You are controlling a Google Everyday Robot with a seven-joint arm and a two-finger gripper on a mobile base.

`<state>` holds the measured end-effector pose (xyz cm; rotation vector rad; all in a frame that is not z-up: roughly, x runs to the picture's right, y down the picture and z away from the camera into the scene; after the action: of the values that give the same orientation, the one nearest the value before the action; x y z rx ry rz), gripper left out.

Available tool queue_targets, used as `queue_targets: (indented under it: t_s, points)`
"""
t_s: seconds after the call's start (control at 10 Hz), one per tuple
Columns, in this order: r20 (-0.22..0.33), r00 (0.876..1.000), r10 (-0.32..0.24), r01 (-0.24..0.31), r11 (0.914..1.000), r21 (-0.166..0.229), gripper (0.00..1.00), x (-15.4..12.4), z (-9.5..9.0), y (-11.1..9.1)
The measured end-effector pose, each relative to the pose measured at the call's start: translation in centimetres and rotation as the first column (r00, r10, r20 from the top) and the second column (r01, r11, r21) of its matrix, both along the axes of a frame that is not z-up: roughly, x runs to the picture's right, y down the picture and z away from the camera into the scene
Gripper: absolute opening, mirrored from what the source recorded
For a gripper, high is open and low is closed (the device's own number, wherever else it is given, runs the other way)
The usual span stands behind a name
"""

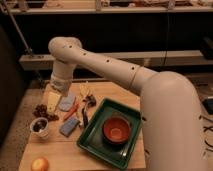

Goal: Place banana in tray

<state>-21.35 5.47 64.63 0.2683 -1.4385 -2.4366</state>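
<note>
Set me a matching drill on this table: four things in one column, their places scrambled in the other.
Things
1. red bowl
2. round orange fruit
3. gripper
4. dark grapes

Places
A. near-left corner of the table
B. well above the items at the table's far-left part
C. inside the green tray
D. left side of the table, just behind the small cup

Pairs: 1-C, 2-A, 3-B, 4-D
</note>
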Motion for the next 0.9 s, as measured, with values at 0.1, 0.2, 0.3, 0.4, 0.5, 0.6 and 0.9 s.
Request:
queue_targets:
  t_s: [0.1, 0.2, 0.3, 0.4, 0.5, 0.6, 0.9]
  points:
    - [0.0, 1.0, 0.0, 0.0, 1.0, 0.0, 0.8, 0.0, 0.0, 0.0]
    - [0.0, 1.0, 0.0, 0.0, 1.0, 0.0, 0.8, 0.0, 0.0, 0.0]
    - [0.0, 1.0, 0.0, 0.0, 1.0, 0.0, 0.8, 0.0, 0.0, 0.0]
    - [0.0, 1.0, 0.0, 0.0, 1.0, 0.0, 0.8, 0.0, 0.0, 0.0]
    - [-0.005, 1.0, 0.0, 0.0, 1.0, 0.003, 0.8, 0.0, 0.0, -0.1]
    - [-0.083, 0.996, 0.019, -0.017, 0.9992, 0.035, 0.8, 0.7, 0.0, -0.9]
    - [-0.387, 0.909, 0.154, -0.044, 0.9593, 0.279, 0.8, 5.1, 0.4, -5.4]
